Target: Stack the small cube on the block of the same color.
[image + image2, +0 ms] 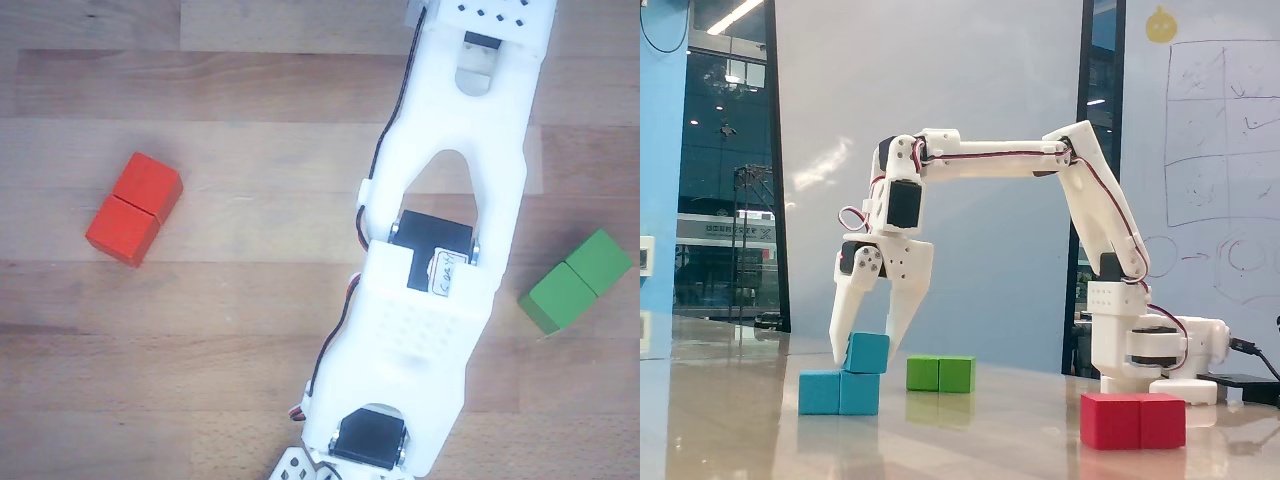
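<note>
Right now your white arm (1000, 160) reaches out from its base over the wooden table (990, 430) and bends down at the wrist; in the other view it runs top to bottom and hides the blue pieces. Your gripper (868, 345) points downward with its fingers either side of the small cube (868, 353), closed in against it as far as the fixed view shows. That cube sits on the right half of the blue two-cube block (839, 392). You have the green block (941, 374) behind, and the red block (1133, 420) nearest the fixed camera, both well apart.
</note>
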